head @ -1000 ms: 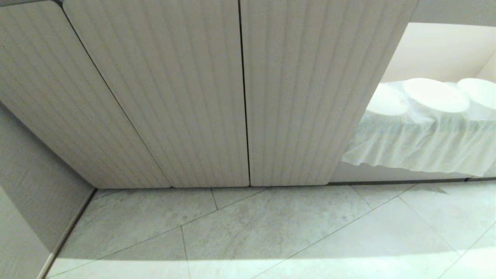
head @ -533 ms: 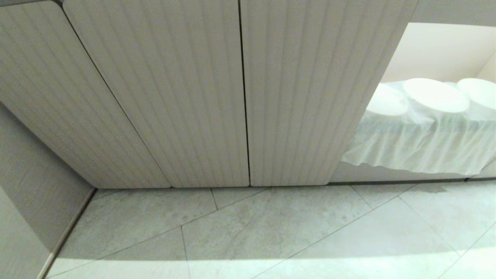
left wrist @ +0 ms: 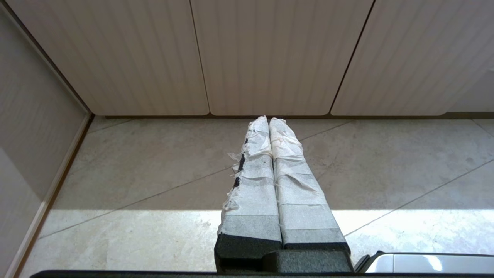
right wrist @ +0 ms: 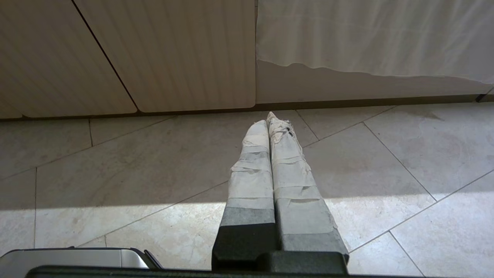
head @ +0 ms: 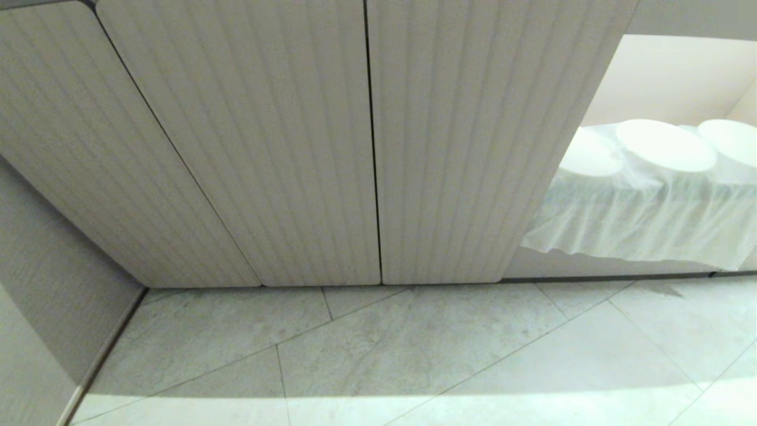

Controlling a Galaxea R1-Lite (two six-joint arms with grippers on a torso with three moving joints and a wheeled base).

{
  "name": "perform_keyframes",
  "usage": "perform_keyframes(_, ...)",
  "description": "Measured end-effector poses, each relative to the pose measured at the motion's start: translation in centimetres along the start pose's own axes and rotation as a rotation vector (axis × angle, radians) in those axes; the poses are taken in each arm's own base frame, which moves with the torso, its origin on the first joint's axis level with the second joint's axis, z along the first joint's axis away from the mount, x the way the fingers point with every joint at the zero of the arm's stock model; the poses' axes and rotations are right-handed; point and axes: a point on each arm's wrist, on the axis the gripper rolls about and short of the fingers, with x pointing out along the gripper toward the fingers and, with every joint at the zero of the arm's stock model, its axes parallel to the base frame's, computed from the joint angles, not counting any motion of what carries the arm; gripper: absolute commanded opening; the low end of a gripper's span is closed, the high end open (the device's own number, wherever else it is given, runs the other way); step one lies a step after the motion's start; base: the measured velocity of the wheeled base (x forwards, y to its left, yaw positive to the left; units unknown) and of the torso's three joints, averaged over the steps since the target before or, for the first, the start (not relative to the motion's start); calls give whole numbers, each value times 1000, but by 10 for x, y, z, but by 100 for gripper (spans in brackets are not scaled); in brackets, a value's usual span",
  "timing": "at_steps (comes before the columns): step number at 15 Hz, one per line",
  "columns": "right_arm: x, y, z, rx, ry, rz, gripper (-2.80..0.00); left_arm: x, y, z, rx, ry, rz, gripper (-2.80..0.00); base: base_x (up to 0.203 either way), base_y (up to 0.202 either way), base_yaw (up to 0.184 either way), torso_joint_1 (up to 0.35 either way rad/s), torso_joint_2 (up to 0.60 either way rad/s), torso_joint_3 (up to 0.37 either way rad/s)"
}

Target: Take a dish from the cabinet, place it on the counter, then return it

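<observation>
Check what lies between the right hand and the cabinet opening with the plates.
Only bare tiled floor, seen in the right wrist view. The right hand, shut and empty, hangs above it, short of the cabinet, whose white cloth drapes over the shelf edge.

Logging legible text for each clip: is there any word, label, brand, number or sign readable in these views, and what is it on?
None: no view shows any readable text.
The ribbed cabinet doors: plain, no label in view.
The white cloth on the shelf and the plates on it: no print or marks.
The floor tiles: unmarked.
The taped fingers of the left gripper and right gripper: no lettering.
</observation>
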Motion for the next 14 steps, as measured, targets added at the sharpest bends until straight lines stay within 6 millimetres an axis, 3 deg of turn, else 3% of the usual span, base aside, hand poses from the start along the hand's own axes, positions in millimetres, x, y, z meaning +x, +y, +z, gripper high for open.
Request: perform_keyframes(14,0,0,0,6,2,1,-280,0,0,0,0,0,0,-280,0,0,0,0,0,0)
